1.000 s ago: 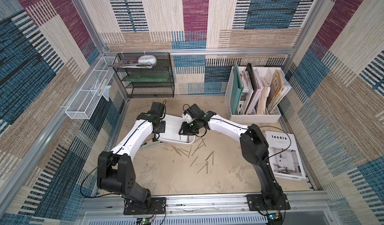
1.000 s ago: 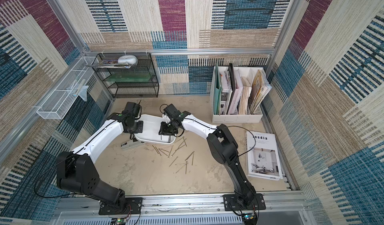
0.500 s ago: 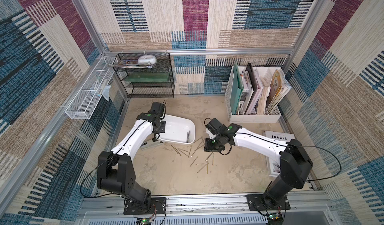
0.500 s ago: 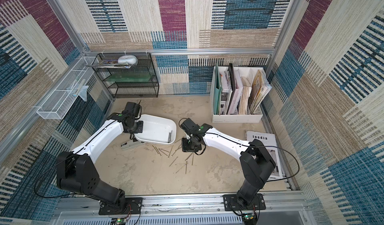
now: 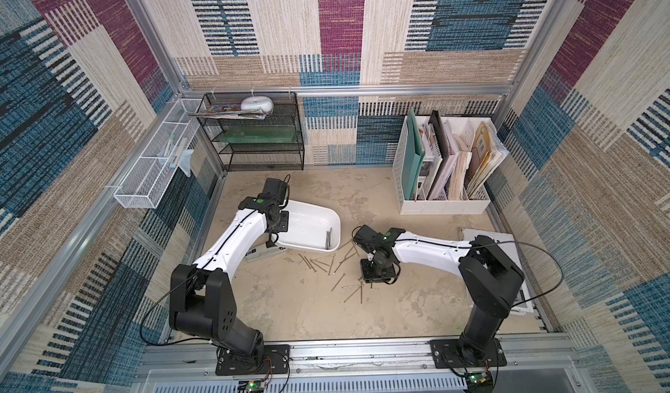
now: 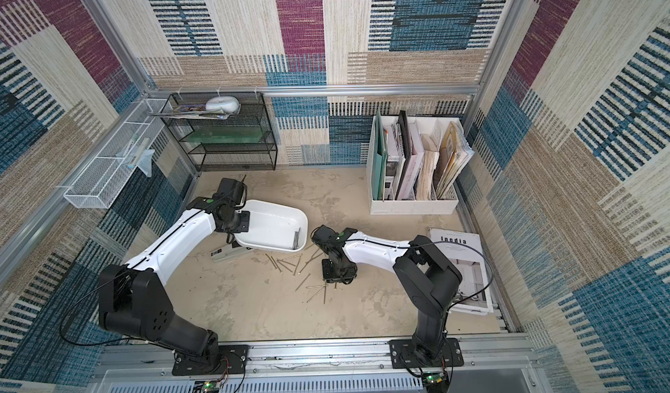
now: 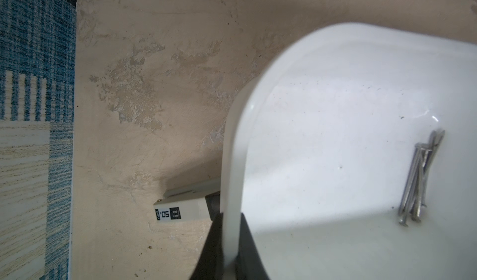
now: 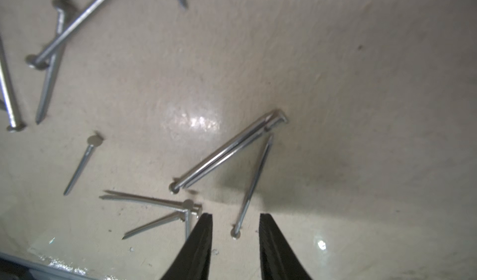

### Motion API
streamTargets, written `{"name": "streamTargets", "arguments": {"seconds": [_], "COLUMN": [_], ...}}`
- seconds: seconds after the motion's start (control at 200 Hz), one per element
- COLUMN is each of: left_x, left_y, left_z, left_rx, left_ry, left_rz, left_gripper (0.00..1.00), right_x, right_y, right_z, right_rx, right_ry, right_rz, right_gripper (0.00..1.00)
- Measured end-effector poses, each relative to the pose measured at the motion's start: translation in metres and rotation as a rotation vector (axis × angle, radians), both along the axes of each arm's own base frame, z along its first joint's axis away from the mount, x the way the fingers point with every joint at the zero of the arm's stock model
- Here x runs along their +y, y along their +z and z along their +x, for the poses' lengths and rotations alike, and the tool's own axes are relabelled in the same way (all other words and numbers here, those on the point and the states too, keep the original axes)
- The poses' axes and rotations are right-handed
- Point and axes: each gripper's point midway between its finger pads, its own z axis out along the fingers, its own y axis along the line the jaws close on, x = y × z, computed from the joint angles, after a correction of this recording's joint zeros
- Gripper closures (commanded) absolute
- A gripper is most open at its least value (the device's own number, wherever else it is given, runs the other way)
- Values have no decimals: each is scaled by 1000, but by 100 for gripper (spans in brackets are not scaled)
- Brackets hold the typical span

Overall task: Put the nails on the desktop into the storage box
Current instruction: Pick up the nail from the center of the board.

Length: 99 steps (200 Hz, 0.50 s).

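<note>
A shallow white storage box (image 5: 308,224) with rounded corners sat on the beige, mottled tabletop (image 5: 290,311), toward the robot's left. Inside it, a small bundle of nails (image 7: 418,183) lay packed side by side against the end wall farthest from the left arm. The left pincer (image 7: 229,218) was clamped on the box's rim at the opposite end, one black finger inside the wall and one outside. A small white carton (image 7: 180,211) printed with "50" lay on the tabletop, partly tucked under the box's edge. Just beside the box, between the two arms, loose nails (image 5: 322,262) lay scattered on the tabletop, some crossing one another. The right pincer (image 8: 235,215) hung low over the side of the scatter nearest its own arm, jaws apart, with the head end of a single nail (image 8: 254,183) lying between the tips. Whether they touched it could not be told. At the back right, a white slotted file holder (image 5: 442,206) stood packed with upright folders and booklets. At the back left, a black mesh rack (image 5: 266,162) carried a rounded white object (image 5: 256,103) and papers on top, and a flat green item (image 5: 259,133) one shelf down. A white wire basket (image 5: 141,191) hung on the left wall, its few contents too small to identify. A magazine (image 6: 471,260) lay flat at the tabletop's right edge.
</note>
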Motion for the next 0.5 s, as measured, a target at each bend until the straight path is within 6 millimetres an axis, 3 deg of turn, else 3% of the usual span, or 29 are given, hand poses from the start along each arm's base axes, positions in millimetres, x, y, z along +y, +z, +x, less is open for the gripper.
{"name": "streamTargets", "arguments": {"seconds": [0.14, 0.275, 0.496], "left_x": [0, 0, 0], "left_y": [0, 0, 0], "left_z": [0, 0, 0], "left_rx": [0, 0, 0], "left_ry": [0, 0, 0], "left_rz": [0, 0, 0], "left_gripper": [100, 100, 100], "right_x": [-3, -15, -19], "right_y": [-6, -12, -6], "right_z": [1, -2, 4], "right_rx": [9, 13, -10], "right_ry": [14, 21, 18], "right_rz": [-38, -92, -65], "right_gripper": [74, 100, 100]}}
